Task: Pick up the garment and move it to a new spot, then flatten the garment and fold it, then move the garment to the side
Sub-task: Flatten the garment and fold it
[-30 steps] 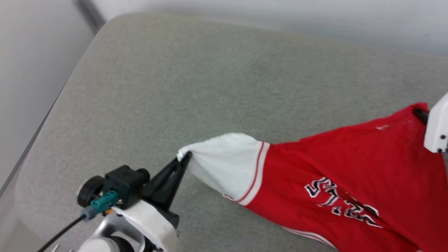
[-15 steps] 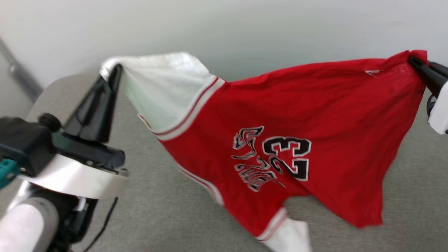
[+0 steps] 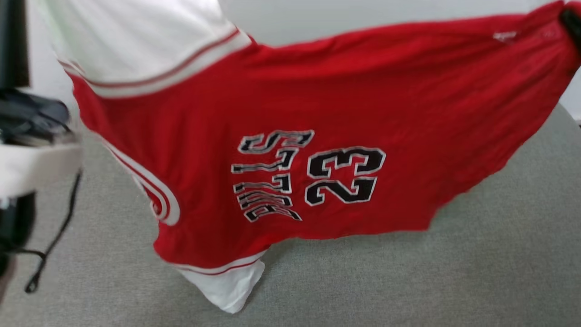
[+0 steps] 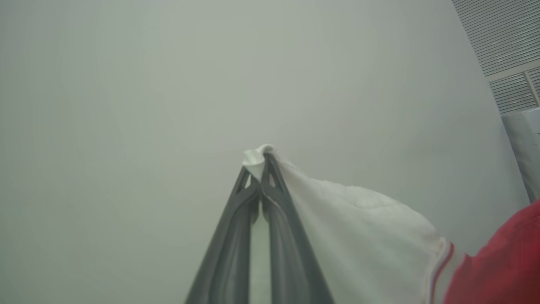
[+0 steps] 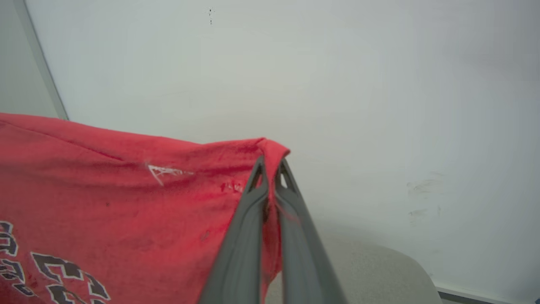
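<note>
Garment [image 3: 426, 91]: number in head view, corners between jaws in wrist views.

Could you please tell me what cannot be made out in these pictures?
- Head view: the shirt hangs before the grey surface, hiding whatever lies behind it.
- Head view: the creased lettering beside the 23 is hard to read.
- Head view: the right gripper is cut off by the upper right corner.
- Left wrist view: past the left gripper, the right edge cuts off the shirt's red body.
</note>
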